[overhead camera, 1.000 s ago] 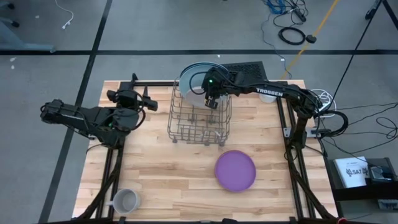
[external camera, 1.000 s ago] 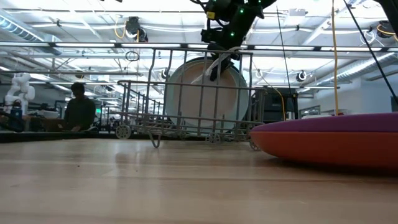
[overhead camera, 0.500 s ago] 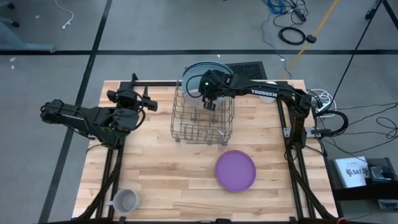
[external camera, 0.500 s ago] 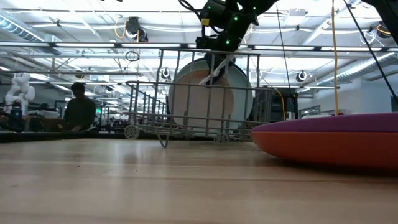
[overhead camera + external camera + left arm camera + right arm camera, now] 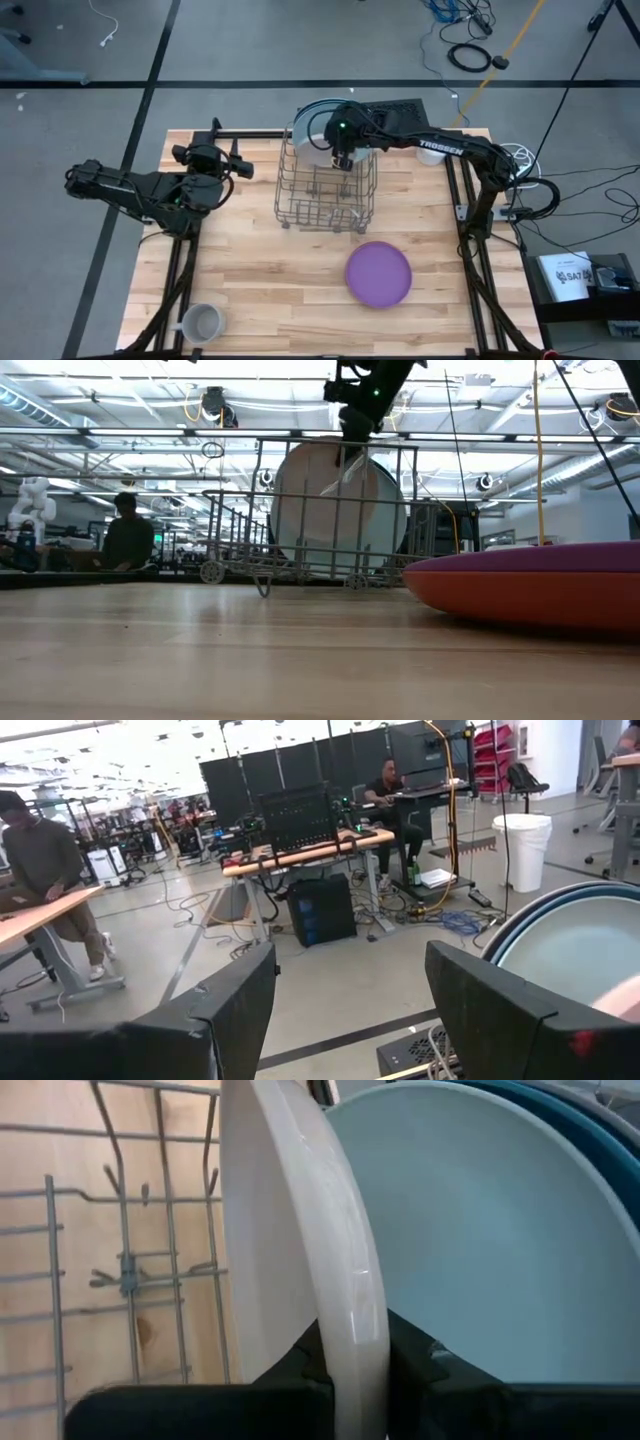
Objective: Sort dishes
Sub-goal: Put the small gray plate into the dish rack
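Glossy plate [image 5: 340, 1280]; wire metal rack [image 5: 325, 190]; wooden table [image 5: 260, 270].

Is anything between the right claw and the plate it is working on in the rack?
No. The right claw is shut directly on the rim of the cream round plate, which stands upright in the wire dish rack beside a light blue plate.

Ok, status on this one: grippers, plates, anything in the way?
Right gripper shut on pale plate, upright in wire rack. Left gripper open, parked left. Purple plate lies on table. Light blue plate close behind.
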